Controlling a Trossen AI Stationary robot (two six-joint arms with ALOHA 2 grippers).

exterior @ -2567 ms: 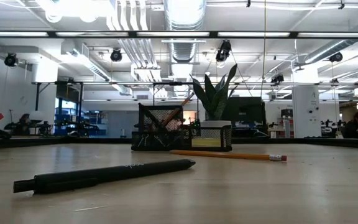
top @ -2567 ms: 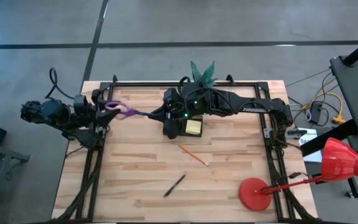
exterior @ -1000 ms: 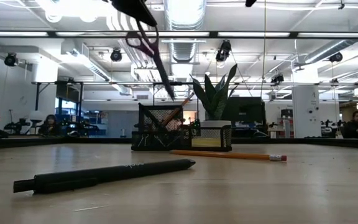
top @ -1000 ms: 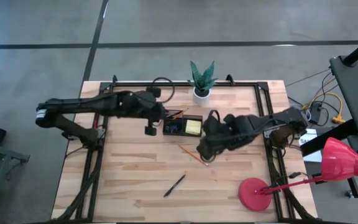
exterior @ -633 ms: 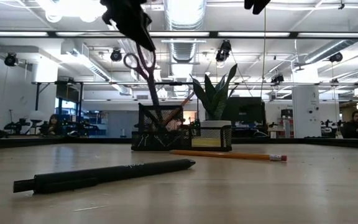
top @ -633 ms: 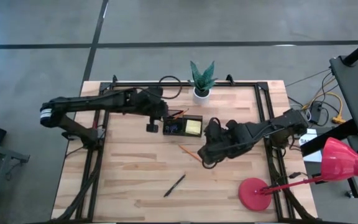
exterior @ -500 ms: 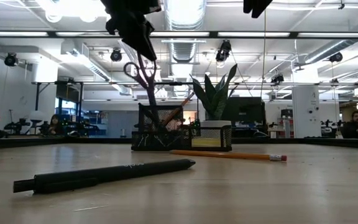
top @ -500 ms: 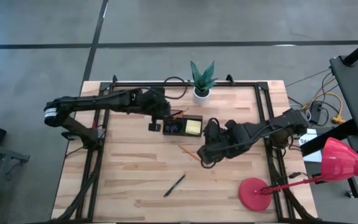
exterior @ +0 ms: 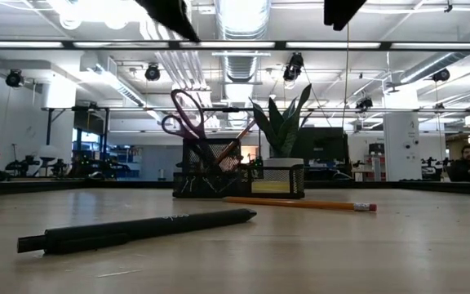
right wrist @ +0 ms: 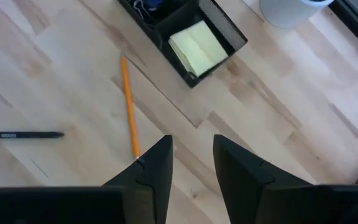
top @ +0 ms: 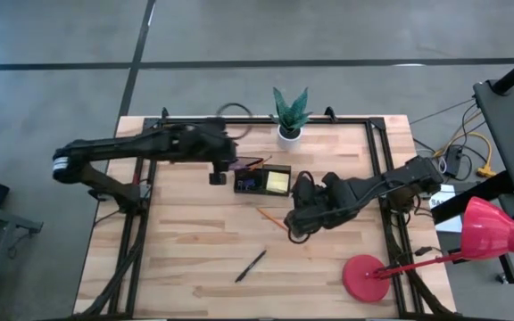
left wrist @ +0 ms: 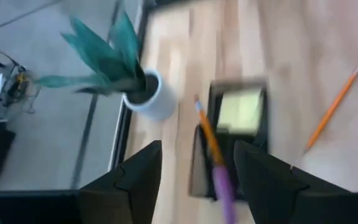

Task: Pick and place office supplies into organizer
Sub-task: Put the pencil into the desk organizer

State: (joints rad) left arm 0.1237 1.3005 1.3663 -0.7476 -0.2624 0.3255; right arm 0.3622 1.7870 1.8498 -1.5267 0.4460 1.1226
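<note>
Low view only: scissors [exterior: 188, 122] upright in organizer [exterior: 210, 177]

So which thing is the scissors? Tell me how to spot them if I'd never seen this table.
Start at the white pot with the green plant at the table's far edge; just in front of it sits the black mesh organizer. The scissors stand in its compartment farthest from the yellow sticky-note pad, leaning. Their purple loop handles stick up above the rim, unlike the thin orange pencil slanting beside them.
</note>
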